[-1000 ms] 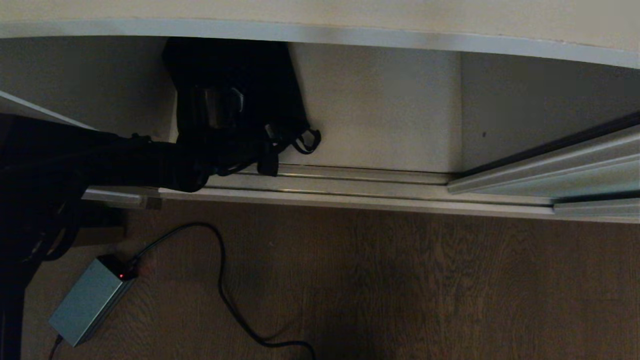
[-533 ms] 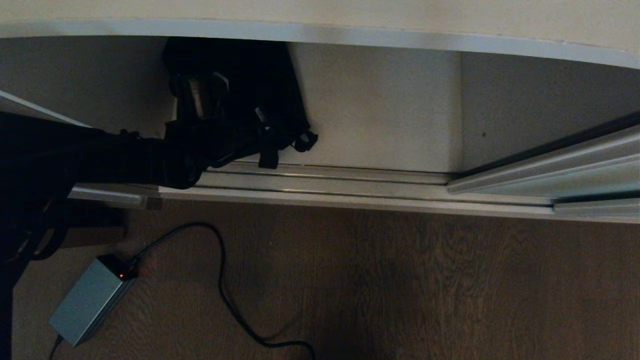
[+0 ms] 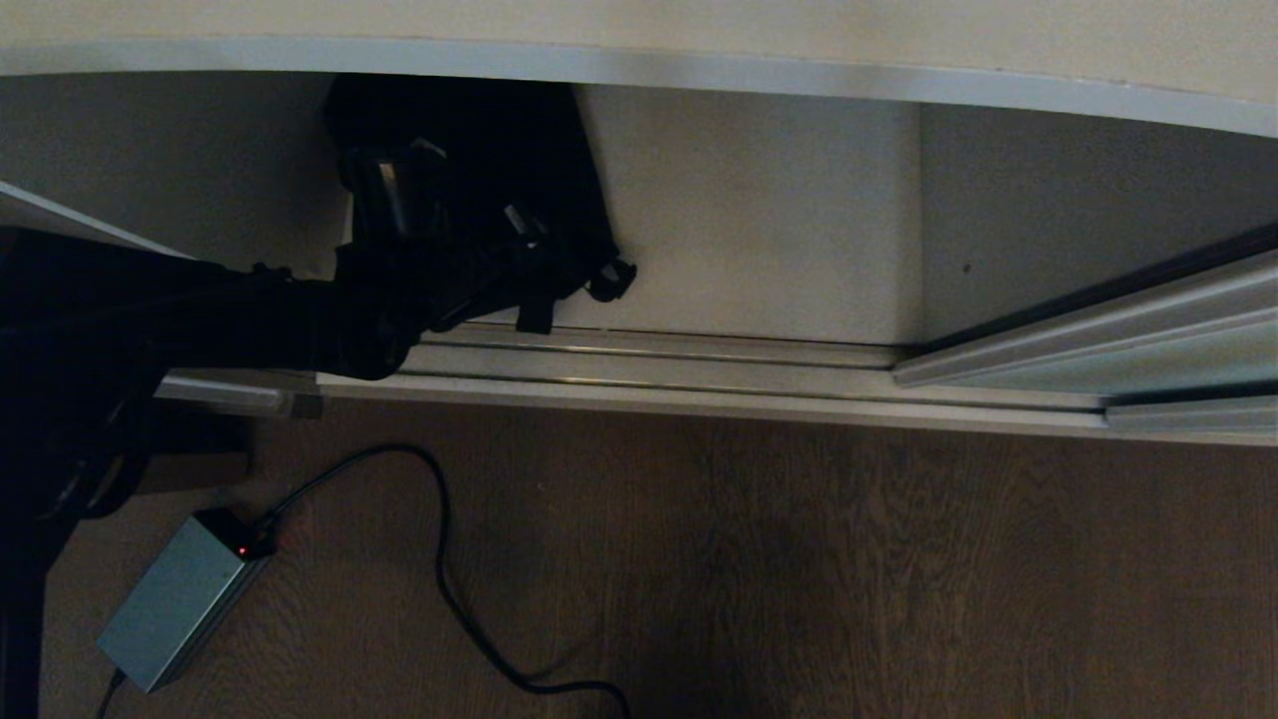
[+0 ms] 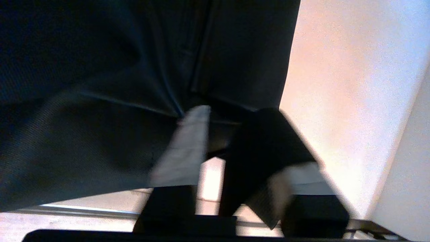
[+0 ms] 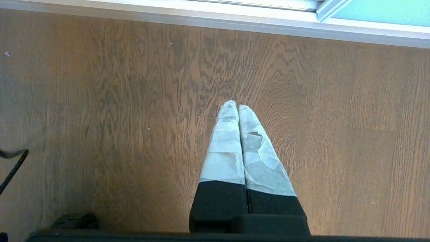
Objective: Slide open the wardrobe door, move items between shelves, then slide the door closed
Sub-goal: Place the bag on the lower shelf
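Note:
A floppy black bag (image 3: 499,130) lies on the white bottom shelf (image 3: 759,230) of the wardrobe, under another shelf with a silvery front edge (image 3: 699,75). My left gripper (image 3: 454,205) reaches into that compartment, right against the bag. In the left wrist view the left gripper (image 4: 235,134) is open, and a black strap (image 4: 262,144) hangs loose between its pale fingers (image 4: 188,144), in front of the bag (image 4: 84,84). The sliding wardrobe door (image 3: 1148,350) is pushed off to the right. My right gripper (image 5: 238,106) hangs shut over the wooden floor.
A grooved metal floor track (image 3: 699,369) runs along the wardrobe's front. On the wooden floor at the lower left lie a grey power box (image 3: 175,599) and its black cable (image 3: 444,559). The door's blue-green glass (image 5: 379,11) shows beyond the right gripper.
The left gripper has pushed a little deeper into the compartment and turned. Its fingers still stand apart. The bag's strap loops have shifted slightly.

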`<state>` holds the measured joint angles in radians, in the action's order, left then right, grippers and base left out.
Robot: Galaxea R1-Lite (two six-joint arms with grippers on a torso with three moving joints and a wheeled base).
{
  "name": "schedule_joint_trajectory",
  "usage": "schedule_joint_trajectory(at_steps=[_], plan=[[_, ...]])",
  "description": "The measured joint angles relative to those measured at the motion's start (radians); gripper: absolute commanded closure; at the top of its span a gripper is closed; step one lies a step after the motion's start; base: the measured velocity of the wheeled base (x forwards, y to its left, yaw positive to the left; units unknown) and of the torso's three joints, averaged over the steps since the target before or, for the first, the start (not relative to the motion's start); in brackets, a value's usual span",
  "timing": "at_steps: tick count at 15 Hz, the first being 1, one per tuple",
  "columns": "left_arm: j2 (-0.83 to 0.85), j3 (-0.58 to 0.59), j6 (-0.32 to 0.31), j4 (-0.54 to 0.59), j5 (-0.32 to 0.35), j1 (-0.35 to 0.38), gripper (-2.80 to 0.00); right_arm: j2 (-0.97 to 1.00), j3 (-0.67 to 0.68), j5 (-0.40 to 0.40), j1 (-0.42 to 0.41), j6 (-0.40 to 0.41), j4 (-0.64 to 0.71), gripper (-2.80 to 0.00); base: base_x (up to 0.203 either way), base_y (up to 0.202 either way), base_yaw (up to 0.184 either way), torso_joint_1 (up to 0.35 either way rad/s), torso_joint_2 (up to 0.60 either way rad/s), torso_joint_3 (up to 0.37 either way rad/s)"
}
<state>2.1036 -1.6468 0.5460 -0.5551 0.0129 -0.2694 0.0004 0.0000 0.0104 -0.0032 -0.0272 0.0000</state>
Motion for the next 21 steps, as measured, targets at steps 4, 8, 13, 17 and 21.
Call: schedule_joint_trajectory(at_steps=[4, 8, 13, 17, 21], plan=[[0.013, -0.01, -0.011, 0.006, 0.031, 0.002, -2.8, 0.0, 0.0, 0.0, 0.0, 0.0, 0.0, 0.0, 0.0, 0.0, 0.0, 0.0, 0.0, 0.0], [0.048, -0.065, -0.106, 0.097, 0.051, 0.031, -2.8, 0.0, 0.0, 0.0, 0.0, 0.0, 0.0, 0.0, 0.0, 0.0, 0.0, 0.0, 0.0, 0.0], [0.045, -0.094, -0.043, 0.215, 0.186, 0.055, -2.8, 0.0, 0.0, 0.0, 0.0, 0.0, 0.0, 0.0, 0.0, 0.0, 0.0, 0.0, 0.0, 0.0], [0.032, -0.111, 0.081, 0.23, 0.325, 0.081, -2.8, 0.0, 0.0, 0.0, 0.0, 0.0, 0.0, 0.0, 0.0, 0.0, 0.0, 0.0, 0.0, 0.0], [0.032, -0.13, 0.169, 0.244, 0.444, 0.103, -2.8, 0.0, 0.0, 0.0, 0.0, 0.0, 0.0, 0.0, 0.0, 0.0, 0.0, 0.0, 0.0, 0.0]])
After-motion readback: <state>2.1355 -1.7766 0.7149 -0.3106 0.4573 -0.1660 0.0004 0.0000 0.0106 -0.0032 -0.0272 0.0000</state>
